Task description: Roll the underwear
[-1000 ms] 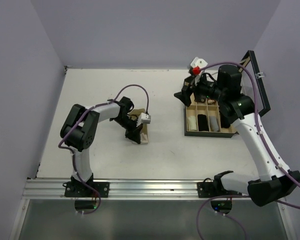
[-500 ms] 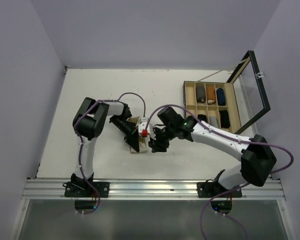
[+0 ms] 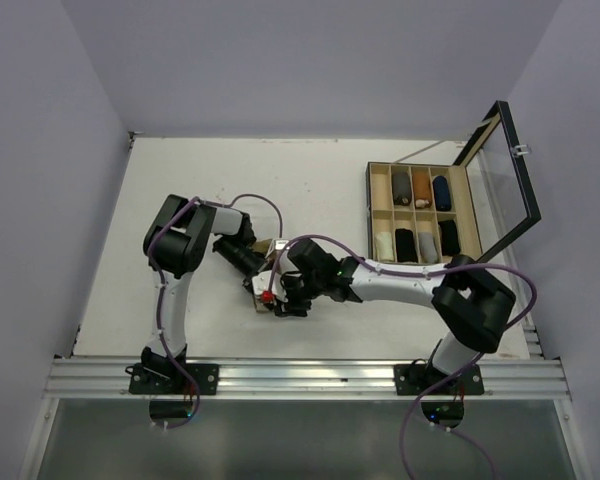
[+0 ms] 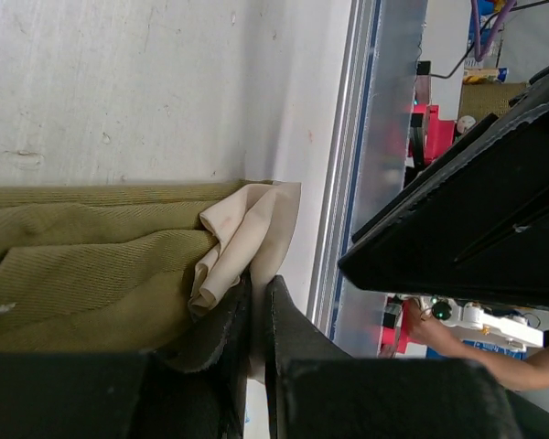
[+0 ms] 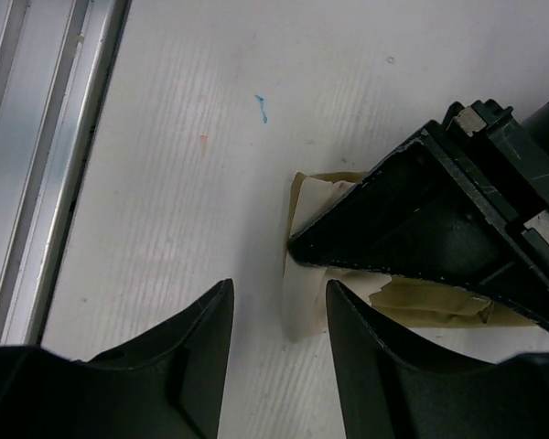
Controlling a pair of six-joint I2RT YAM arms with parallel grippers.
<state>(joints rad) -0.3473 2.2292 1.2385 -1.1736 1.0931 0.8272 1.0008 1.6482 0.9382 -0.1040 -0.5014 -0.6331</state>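
The olive-tan underwear (image 4: 91,247) lies bunched on the white table, its cream waistband (image 4: 252,219) crumpled at the near end. My left gripper (image 4: 256,285) is shut on a fold of that waistband. In the top view it sits at the cloth (image 3: 263,296) near the table's middle left. My right gripper (image 5: 276,297) hovers low right beside it, open, with the free cream waistband corner (image 5: 304,302) hanging between its fingers, closer to the right one. The left gripper's black body (image 5: 421,219) covers most of the cloth in the right wrist view. No dark brown underwear shows.
A wooden compartment box (image 3: 372,215) with rolled cloths and a raised glass lid (image 3: 510,165) stands at the back right. The aluminium rail (image 3: 300,375) runs along the near edge, close to both grippers. Purple walls close in the sides.
The right arm swung from the box down to the left, beside the left gripper, and its jaws narrowed. The left gripper, still pinching the waistband, shifted a little toward the near edge.
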